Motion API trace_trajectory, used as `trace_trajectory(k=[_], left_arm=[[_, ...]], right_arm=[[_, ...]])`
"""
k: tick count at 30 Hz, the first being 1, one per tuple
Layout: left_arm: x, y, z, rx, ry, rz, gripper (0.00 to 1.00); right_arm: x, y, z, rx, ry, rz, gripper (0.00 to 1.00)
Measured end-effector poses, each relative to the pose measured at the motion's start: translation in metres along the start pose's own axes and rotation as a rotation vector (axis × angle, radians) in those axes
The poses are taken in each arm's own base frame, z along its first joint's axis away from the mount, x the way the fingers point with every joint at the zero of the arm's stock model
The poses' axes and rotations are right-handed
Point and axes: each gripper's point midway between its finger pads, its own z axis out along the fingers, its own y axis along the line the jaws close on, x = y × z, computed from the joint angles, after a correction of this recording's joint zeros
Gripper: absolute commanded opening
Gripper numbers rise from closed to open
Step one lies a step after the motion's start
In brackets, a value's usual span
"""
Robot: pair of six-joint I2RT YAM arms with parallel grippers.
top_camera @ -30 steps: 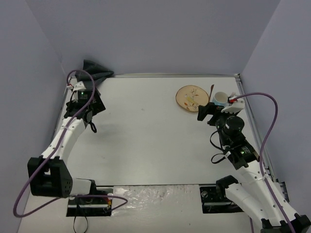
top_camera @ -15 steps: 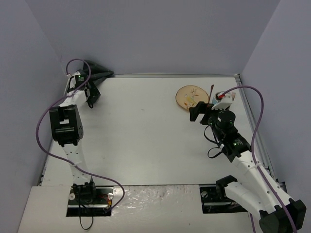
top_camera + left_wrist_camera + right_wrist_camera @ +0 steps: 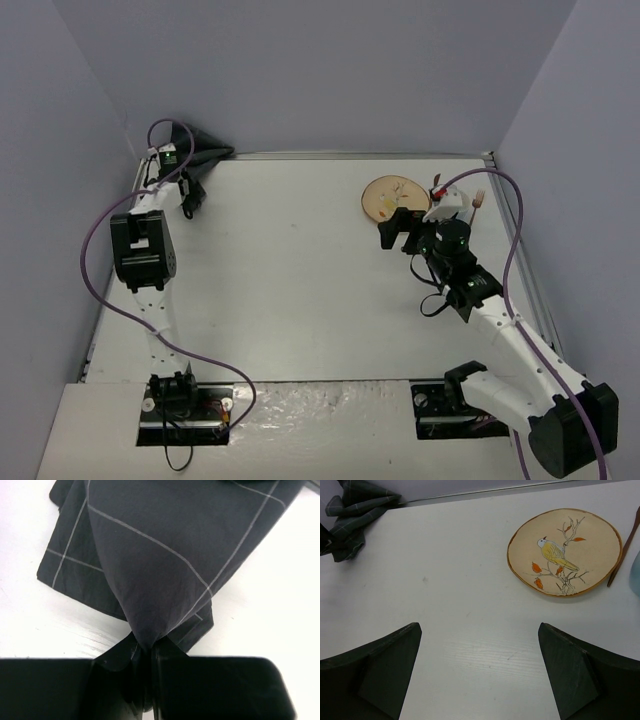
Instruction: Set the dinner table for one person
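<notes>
Just right of the bird-painted plate (image 3: 564, 552), a brown wooden utensil (image 3: 622, 547) and a pale blue object (image 3: 636, 572) run off the frame's edge, their kind unclear. Far left of the plate, the placemat (image 3: 355, 515) is cropped at the top. Seen close, its gathered fold swallows the tips of the left gripper (image 3: 147, 650).

On the dinner table (image 3: 300, 270), placemat (image 3: 205, 143) lies far left, plate (image 3: 390, 198) far right.
</notes>
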Motion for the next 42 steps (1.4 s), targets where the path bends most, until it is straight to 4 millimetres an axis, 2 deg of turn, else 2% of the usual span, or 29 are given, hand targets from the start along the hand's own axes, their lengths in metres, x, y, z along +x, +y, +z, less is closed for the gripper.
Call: trace_trajectory(k=[3,6,10,12,13,15,17,18,19,22,24,27,28,30,31,33,36,40,42], left_arm=[[-0.007,-0.012,-0.017,0.058,0.007,0.0,0.0],[-0.021,-0.028,-0.051,0.122,0.016,-0.009,0.0],[-0.052,-0.066,-0.136,0.264,0.005,-0.014,0.0],[-0.074,-0.093,-0.195,0.368,-0.057,0.0,0.0],[-0.077,-0.104,-0.225,0.415,-0.079,0.013,0.0],[-0.071,-0.122,-0.282,0.503,-0.112,0.046,0.0],[-0.054,-0.135,-0.33,0.596,-0.144,0.08,0.0],[-0.038,-0.138,-0.349,0.637,-0.139,0.092,0.0],[-0.015,-0.139,-0.359,0.673,-0.115,0.104,0.0],[0.056,-0.128,-0.355,0.704,0.029,0.1,0.0],[0.095,-0.115,-0.34,0.683,0.119,0.082,0.0],[0.162,-0.091,-0.304,0.6,0.292,0.06,0.0],[0.181,-0.083,-0.297,0.572,0.342,0.055,0.0],[0.2,-0.073,-0.293,0.543,0.393,0.053,0.0],[0.207,-0.069,-0.292,0.533,0.41,0.052,0.0],[0.204,-0.07,-0.293,0.539,0.396,0.053,0.0],[0.199,-0.075,-0.292,0.559,0.372,0.049,0.0],[0.197,-0.081,-0.286,0.571,0.369,0.038,0.0],[0.198,-0.083,-0.283,0.574,0.378,0.034,0.0]], right_arm=[[0.002,0.004,0.002,-0.019,0.01,0.001,1.0],[-0.001,0.008,0.005,-0.037,0.014,0.003,1.0],[-0.009,0.016,0.006,-0.068,0.006,0.008,1.0],[-0.01,0.02,0.006,-0.083,0.004,0.009,1.0],[-0.01,0.022,0.006,-0.091,0.006,0.01,1.0],[-0.007,0.026,0.006,-0.109,0.016,0.009,1.0],[-0.005,0.03,0.006,-0.131,0.028,0.007,1.0],[-0.002,0.032,0.006,-0.144,0.039,0.006,1.0],[0.001,0.034,0.007,-0.155,0.052,0.003,1.0],[0.016,0.044,0.014,-0.197,0.109,-0.01,1.0],[0.03,0.052,0.017,-0.222,0.154,-0.022,1.0],[0.051,0.065,0.019,-0.257,0.214,-0.043,1.0],[0.057,0.069,0.019,-0.267,0.231,-0.048,1.0],[0.068,0.075,0.019,-0.287,0.264,-0.06,1.0],[0.074,0.079,0.02,-0.297,0.281,-0.067,1.0],[0.088,0.084,0.023,-0.311,0.32,-0.086,0.95],[0.12,0.095,0.027,-0.343,0.404,-0.128,0.84],[0.157,0.109,0.026,-0.399,0.499,-0.172,0.8],[0.168,0.115,0.028,-0.43,0.517,-0.179,0.8]])
